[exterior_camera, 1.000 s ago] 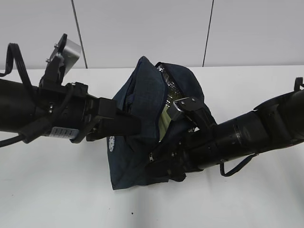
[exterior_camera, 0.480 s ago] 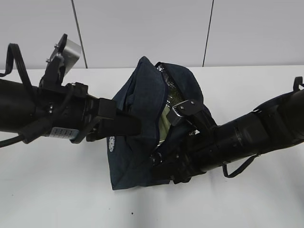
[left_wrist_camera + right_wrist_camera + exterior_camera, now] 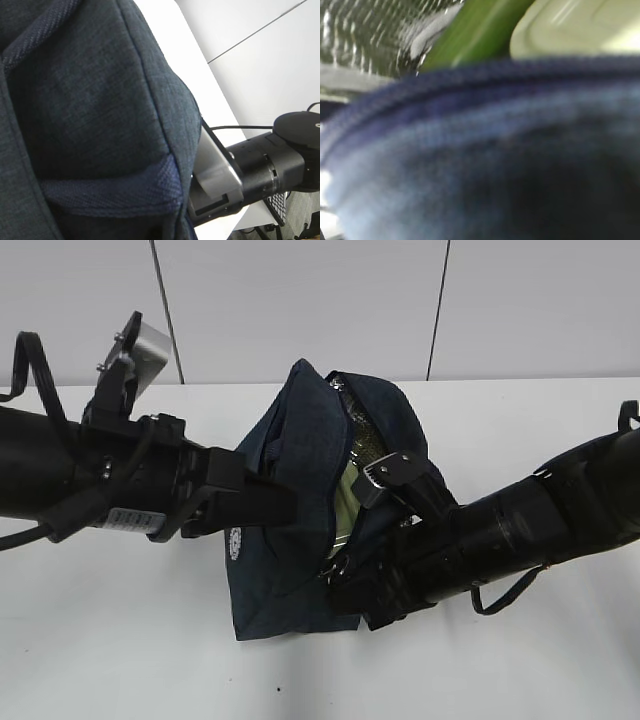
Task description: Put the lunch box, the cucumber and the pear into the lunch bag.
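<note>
Both arms are at the boxy dark navy fabric lunch bag (image 3: 320, 500) in the middle of the white table (image 3: 120, 640), and it is a crowded sight. The left pincer (image 3: 285, 508) is pressed into the bag's near flank, its tips swallowed by cloth; it reads as closed together, apparently pinching a fold of the fabric, though the fingers themselves are hidden. The right pincer (image 3: 345, 575) is low at the bag's front edge by the zipper, also closed, and whether it has cloth or the pull between its tips I cannot tell. Just beyond that right pincer, over the dark rim, the silvery lining shows, and inside lie the long smooth green cucumber (image 3: 475, 30) and, right beside it, the pale sage-green lid of the rounded lunch box (image 3: 575, 25). So two of the three look packed. The pear I cannot find anywhere: it may sit deeper in the bag, out of sight. The mouth gapes open.
</note>
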Motion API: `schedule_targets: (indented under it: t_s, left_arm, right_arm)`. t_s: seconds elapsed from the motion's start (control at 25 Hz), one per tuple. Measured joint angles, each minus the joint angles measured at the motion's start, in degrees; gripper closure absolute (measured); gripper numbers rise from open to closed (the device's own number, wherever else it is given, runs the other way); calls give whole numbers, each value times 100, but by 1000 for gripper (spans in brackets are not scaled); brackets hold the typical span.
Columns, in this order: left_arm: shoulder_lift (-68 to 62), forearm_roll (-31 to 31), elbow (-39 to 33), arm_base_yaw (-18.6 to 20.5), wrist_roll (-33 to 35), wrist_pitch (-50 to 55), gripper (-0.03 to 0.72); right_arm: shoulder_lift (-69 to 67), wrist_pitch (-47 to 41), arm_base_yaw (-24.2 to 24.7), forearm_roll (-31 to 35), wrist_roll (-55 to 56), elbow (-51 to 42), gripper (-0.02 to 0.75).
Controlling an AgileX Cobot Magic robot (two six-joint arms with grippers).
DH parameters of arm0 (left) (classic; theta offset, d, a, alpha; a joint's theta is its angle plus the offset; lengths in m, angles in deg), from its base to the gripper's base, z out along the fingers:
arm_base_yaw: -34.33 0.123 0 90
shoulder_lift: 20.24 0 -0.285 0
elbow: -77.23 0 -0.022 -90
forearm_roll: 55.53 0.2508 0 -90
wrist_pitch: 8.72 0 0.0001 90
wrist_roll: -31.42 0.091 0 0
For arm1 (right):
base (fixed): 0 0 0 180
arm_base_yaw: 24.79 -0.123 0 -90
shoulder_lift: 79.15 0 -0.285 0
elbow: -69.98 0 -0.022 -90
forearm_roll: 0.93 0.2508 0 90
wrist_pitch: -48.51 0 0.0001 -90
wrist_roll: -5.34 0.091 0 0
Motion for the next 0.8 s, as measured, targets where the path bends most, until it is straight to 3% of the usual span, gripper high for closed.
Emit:
schedule_targets:
  t_s: [0.2,0.28,0.52,0.8]
  left_arm:
    - [0,24,0,0,0,-4,703]
    - [0,59,0,0,0,-4,703]
    - [0,135,0,0,0,-4,703]
    - [0,445,0,0,0,-4,703]
  right_arm:
    - [0,-7,0,-89,0,0,724]
    - [0,-7,0,-182,5,0,685]
    - [0,-7,0,-285,-102,0,468]
    - [0,3,0,-770,-932,0,419]
